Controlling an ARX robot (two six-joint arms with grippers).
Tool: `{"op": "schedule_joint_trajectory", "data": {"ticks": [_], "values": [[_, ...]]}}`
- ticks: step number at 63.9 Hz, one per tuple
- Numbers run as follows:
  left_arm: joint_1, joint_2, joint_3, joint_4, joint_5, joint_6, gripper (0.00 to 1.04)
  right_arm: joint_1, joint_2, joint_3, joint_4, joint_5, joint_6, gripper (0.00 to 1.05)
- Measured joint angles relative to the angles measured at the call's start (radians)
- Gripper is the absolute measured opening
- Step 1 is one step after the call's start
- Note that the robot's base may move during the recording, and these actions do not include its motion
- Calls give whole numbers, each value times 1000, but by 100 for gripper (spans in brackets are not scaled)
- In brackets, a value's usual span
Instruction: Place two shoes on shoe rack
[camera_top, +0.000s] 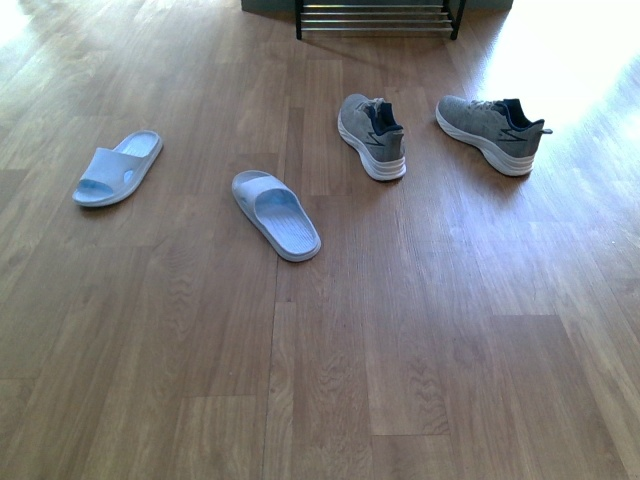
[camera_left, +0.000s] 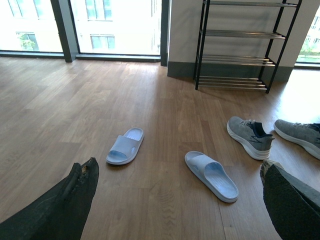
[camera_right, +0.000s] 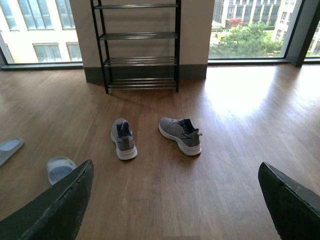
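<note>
The inner sneaker (camera_top: 372, 137) and outer sneaker (camera_top: 492, 132) stand upright on the floor (camera_top: 400, 350), short of the rack (camera_top: 378, 18) and apart from it; its tiers are bare. The left pincer (camera_left: 177, 166) and right pincer (camera_right: 175, 166) both hang spread and empty. I would take each sneaker by its heel collar, lift clear, and set the sole across several rods (camera_right: 142, 35). A near slide (camera_top: 277, 215) and far slide (camera_top: 118, 168) lie leftward. Wood planks, sun glare (camera_top: 560, 50) at right, tall windows (camera_right: 250, 30) flanking the rack's wall (camera_right: 195, 35).

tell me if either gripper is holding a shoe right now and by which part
Nothing is held: left gripper and right gripper are open; sneakers and slides lie on the floor.
</note>
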Motion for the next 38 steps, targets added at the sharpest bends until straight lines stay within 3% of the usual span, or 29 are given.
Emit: {"op": "schedule_joint_trajectory", "data": {"ticks": [38], "values": [[0,0,0,0,0,0,95,0,0,0,0,0,0,96]]}}
